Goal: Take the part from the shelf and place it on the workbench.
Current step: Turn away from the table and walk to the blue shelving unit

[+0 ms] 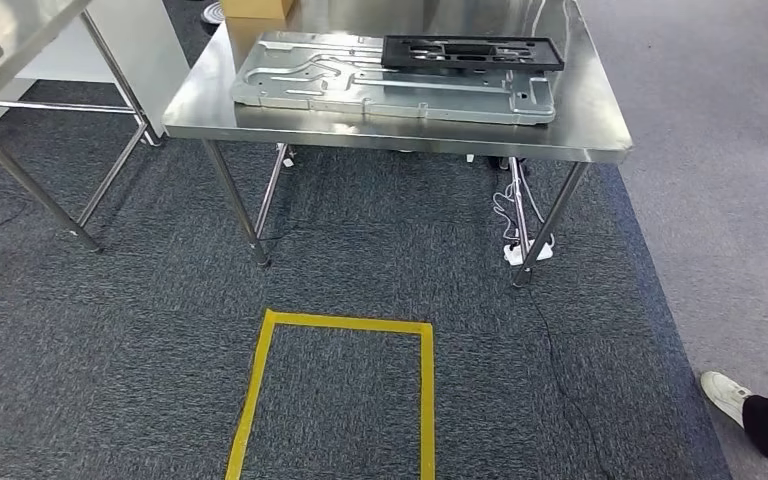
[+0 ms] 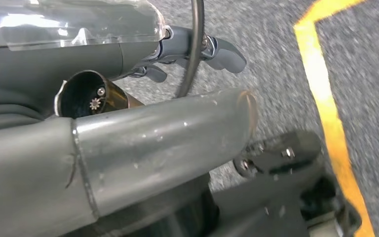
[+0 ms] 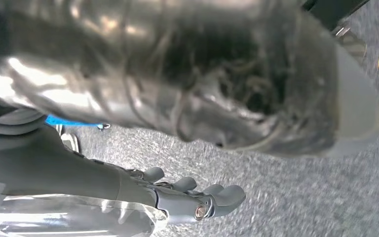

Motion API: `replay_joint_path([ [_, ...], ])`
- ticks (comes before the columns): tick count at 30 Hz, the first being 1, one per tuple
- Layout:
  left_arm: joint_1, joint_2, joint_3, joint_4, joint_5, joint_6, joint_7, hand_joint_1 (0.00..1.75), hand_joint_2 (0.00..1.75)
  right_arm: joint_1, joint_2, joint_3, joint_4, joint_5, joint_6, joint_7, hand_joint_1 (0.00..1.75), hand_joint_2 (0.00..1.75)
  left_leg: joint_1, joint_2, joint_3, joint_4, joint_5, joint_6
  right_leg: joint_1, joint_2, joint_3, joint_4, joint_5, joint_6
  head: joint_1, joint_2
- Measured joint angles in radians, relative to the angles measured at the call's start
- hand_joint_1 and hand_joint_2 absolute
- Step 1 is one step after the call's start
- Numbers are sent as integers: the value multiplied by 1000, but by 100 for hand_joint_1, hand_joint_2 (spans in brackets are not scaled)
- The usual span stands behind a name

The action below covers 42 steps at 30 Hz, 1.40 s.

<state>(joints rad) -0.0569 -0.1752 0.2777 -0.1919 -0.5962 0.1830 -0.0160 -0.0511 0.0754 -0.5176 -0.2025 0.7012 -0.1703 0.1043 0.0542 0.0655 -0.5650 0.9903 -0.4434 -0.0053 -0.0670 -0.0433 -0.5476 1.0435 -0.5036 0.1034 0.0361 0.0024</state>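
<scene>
A stainless steel workbench (image 1: 600, 120) with thin metal legs stands on dark grey carpet (image 1: 140, 330). On its top lies a large flat silver sheet-metal part (image 1: 360, 85) with stamped grooves and holes. A black rectangular plastic frame (image 1: 472, 52) rests on the far right portion of this silver part, touching it. At the far edge of the bench top a brown cardboard box (image 1: 256, 8) is partly visible. To the left stands a second steel table (image 1: 20, 25), well apart from the workbench.

On the carpet in front of the workbench, yellow tape (image 1: 345, 322) marks a rectangle. A white power strip (image 1: 526, 250) with cables lies near the bench's front right leg. At the lower right, a person's white shoe (image 1: 725, 392) and dark trouser leg are seen.

The left hand (image 2: 197, 49) hangs above the carpet near a yellow tape line; its dark fingers (image 2: 224, 52) are slightly curved, apart, and hold nothing. The right hand (image 3: 192, 195) also hangs above the carpet, its fingers (image 3: 227, 193) loosely extended and holding nothing.
</scene>
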Motion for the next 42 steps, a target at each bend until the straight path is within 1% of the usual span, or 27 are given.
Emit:
replay_joint_path([
  [2, 0, 2, 2, 0, 0, 2, 1, 0, 0, -2, 3, -1, 0, 1, 0, -2, 0, 0, -1, 11, -8, 26, -19, -24, 1, -10, -8, -4, -2, -22, -2, 0],
  [3, 0, 1, 2, 0, 0, 4, 1, 0, 0, -1, 4, -1, 0, 1, 0, -2, 0, 0, 1, 17, -7, 29, -24, -30, 2, -2, -15, 2, -3, -39, -4, 0],
  [5, -1, 0, 3, 0, -1, 5, 1, 0, 0, 0, 1, -3, 0, 1, 0, -3, 0, 0, 7, 17, -2, 31, -34, -39, 5, 14, -23, 9, 0, -61, -6, 0],
  [7, 0, -1, 3, 0, -1, 7, 1, 0, 0, -1, 1, -5, 0, 2, 0, -4, 0, 0, 7, -13, -28, 100, -95, -38, 11, 29, -32, 9, 9, -78, -8, 0],
  [9, 2, -1, 3, 0, -2, 8, -1, 0, 0, -1, 1, -6, 0, 4, 2, -6, 0, 0, -2, -46, -83, 239, -184, -26, 21, 45, -42, 8, 17, -90, -8, 0],
  [10, 4, -1, 4, 0, -2, 8, -2, 0, 0, -1, 1, -6, 0, 4, 2, -6, 0, 0, -8, -52, -105, 298, -210, -18, 28, 55, -46, 7, 20, -93, -8, 0],
  [11, 5, -1, 4, 0, -2, 8, -3, 0, 0, 0, 1, -6, 0, 5, 3, -7, 0, 0, -15, -55, -112, 326, -216, -8, 34, 67, -49, 7, 22, -96, -8, 0],
  [12, 5, -1, 4, 0, -2, 8, -4, 0, 0, 0, 1, -6, 0, 5, 3, -7, 0, 0, -21, -58, -99, 313, -202, 4, 39, 80, -50, 7, 24, -97, -8, 0],
  [13, 5, -1, 4, 0, -3, 8, -5, 0, 0, 0, 1, -6, 0, 6, 3, -8, 0, 0, -29, -65, -70, 264, -174, 18, 44, 93, -51, 7, 26, -98, -8, 0],
  [15, 4, 0, 4, 0, -4, 9, -5, 0, 0, -1, 2, -6, 1, 9, 4, -9, 0, 0, -44, -105, 4, 126, -115, 46, 50, 119, -51, 8, 31, -96, -8, 0],
  [17, 4, 2, 7, 0, -4, 9, -6, 0, 0, -2, 3, -6, 1, 13, 4, -10, 0, 0, -54, -131, 38, 54, -87, 53, 54, 140, -53, 9, 36, -90, -7, 0],
  [19, 1, 2, 10, 0, -4, 9, -7, 0, 0, 1, 1, -6, 1, 16, 5, -10, 0, 0, -55, -116, 40, 45, -78, 51, 55, 157, -57, 6, 43, -78, -7, 0],
  [20, 0, 2, 11, 0, -4, 9, -7, 0, 0, 3, 0, -6, 1, 17, 5, -10, 0, 0, -54, -105, 41, 38, -72, 53, 55, 151, -61, 8, 42, -73, -7, 0],
  [22, -2, 1, 13, 0, -4, 9, -7, 0, 0, 4, -3, -7, 1, 18, 4, -10, 0, 0, -50, -82, 42, 23, -58, 65, 58, 108, -86, 55, 6, -68, -5, 0],
  [23, -2, 1, 13, 0, -4, 9, -8, 0, 0, 2, -3, -7, 1, 18, 5, -10, 0, 0, -52, -69, 40, 19, -54, 70, 58, 81, -109, 108, -29, -66, -4, 0],
  [25, 2, 1, 14, 0, -3, 9, -7, 0, 0, -1, -3, -7, 1, 18, 5, -10, 0, 0, -55, -40, 31, 17, -52, 74, 56, 56, -159, 229, -92, -60, -4, 0],
  [26, 3, 1, 14, 0, -3, 9, -7, 0, 0, -2, -3, -7, 1, 18, 5, -10, 0, 0, -57, -26, 26, 18, -51, 74, 55, 52, -166, 261, -103, -58, -4, 0],
  [27, 4, 1, 14, 0, -3, 9, -7, 0, 0, -1, -3, -7, 1, 18, 5, -10, 0, 0, -59, -12, 24, 18, -50, 74, 54, 49, -154, 255, -96, -57, -4, 0],
  [29, 3, 1, 14, 0, -3, 9, -6, 0, 0, 1, -4, -7, 1, 19, 5, -10, 0, 0, -62, 11, 23, 18, -48, 73, 59, 29, -68, 134, -49, -65, -4, 0],
  [31, 2, -1, 14, 0, -3, 9, -6, 0, 0, -2, -5, -7, 1, 20, 4, -10, 0, 0, -67, 33, 26, 20, -48, 67, 68, -5, 13, 3, -16, -82, -4, 0],
  [32, 0, -2, 14, 0, -3, 9, -6, 0, 0, -3, -6, -7, 1, 20, 4, -11, 0, 0, -67, 42, 28, 20, -47, 63, 72, -15, 31, -30, -10, -90, -5, 0],
  [34, -4, -3, 14, 0, -3, 9, -6, 0, 0, -2, -8, -7, 1, 21, 4, -12, 0, 0, -67, 58, 31, 18, -43, 51, 74, -4, 27, -42, -1, -101, -5, 0],
  [36, -7, -5, 14, 0, -3, 9, -5, 0, 0, 1, -8, -7, 1, 21, 4, -12, 0, 0, -66, 33, 27, 32, -55, 39, 65, 14, 26, -56, 16, -110, -5, 0],
  [37, -5, -5, 14, 0, -3, 9, -5, 0, 0, 1, -8, -7, 2, 21, 4, -12, 0, 0, -64, 5, 16, 60, -77, 32, 59, 23, 25, -63, 25, -113, -6, 0],
  [39, -1, -5, 15, 0, -3, 9, -5, 0, 0, -1, -7, -7, 2, 21, 4, -12, 0, 0, -56, -47, -29, 170, -147, 20, 53, 42, 19, -67, 36, -117, -6, 0],
  [41, 3, -5, 16, 0, -3, 9, -5, 0, 0, -1, -7, -7, 2, 21, 4, -12, 0, 0, -47, -57, -68, 270, -189, 11, 51, 66, 8, -63, 41, -114, -6, 0],
  [42, 4, -5, 16, 0, -3, 9, -5, 0, 0, 0, -7, -7, 2, 21, 4, -12, 0, 0, -44, -57, -67, 275, -183, 7, 50, 79, 2, -59, 43, -111, -6, 0],
])
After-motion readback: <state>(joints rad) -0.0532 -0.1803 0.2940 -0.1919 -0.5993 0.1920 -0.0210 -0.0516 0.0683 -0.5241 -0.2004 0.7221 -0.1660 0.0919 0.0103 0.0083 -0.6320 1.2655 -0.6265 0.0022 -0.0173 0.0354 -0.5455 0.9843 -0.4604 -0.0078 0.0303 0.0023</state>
